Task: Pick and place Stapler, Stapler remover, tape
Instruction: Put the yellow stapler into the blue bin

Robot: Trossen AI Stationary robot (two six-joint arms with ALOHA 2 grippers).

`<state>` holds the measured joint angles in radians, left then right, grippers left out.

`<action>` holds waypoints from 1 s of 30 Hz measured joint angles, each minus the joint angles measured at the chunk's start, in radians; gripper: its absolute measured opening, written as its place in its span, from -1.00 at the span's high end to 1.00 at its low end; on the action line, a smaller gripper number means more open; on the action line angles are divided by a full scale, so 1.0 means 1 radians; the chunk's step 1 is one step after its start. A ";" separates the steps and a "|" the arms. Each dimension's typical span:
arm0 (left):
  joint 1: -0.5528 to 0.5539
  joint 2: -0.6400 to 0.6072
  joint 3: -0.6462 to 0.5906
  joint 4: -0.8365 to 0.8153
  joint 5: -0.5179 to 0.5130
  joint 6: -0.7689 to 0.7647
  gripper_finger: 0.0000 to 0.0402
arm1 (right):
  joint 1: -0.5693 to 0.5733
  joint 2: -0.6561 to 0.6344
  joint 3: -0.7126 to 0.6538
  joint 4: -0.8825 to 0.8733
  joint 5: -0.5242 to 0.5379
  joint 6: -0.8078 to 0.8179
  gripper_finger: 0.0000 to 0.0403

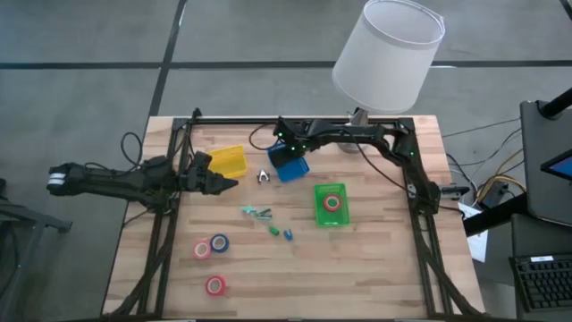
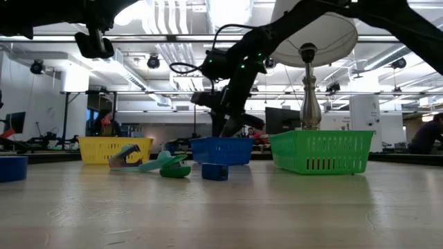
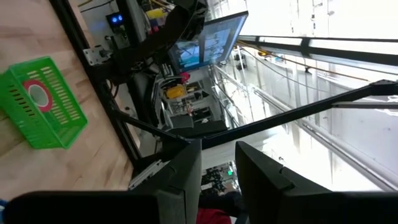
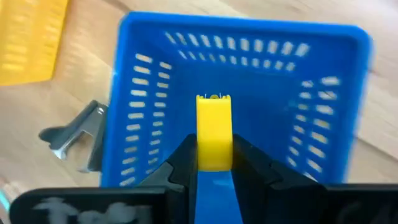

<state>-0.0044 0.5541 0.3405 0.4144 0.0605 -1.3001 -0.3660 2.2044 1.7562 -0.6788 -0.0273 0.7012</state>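
Blue basket point(image 4: 236, 93) with slotted walls, yellow basket point(image 1: 227, 161), green basket point(image 1: 332, 206), yellow-and-blue stapler point(image 4: 214, 134).

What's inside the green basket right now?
The green basket holds one red tape roll with a pale core, lying flat on its floor. In the low view the mesh wall hides the roll, so only the high and left wrist views show it. Nothing else shows inside.

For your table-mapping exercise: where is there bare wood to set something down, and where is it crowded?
Free: the near right corner below the green tray, and the near left edge beside the tape rolls. Crowded: the far middle, around the yellow tray, blue tray, both grippers and the small items between.
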 joint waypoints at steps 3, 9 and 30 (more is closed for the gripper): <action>0.000 0.000 0.000 -0.004 -0.001 -0.006 0.50 | -0.001 0.039 0.058 -0.033 0.000 -0.011 0.66; 0.000 0.000 0.000 -0.004 -0.002 -0.008 0.50 | -0.003 0.140 0.241 -0.197 0.012 -0.072 0.66; 0.000 0.000 0.000 -0.004 -0.002 -0.010 0.50 | -0.025 0.299 0.555 -0.437 0.027 -0.120 0.37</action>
<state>-0.0044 0.5537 0.3402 0.4105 0.0587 -1.3106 -0.3913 2.5031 2.3111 -1.1154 -0.0006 0.5813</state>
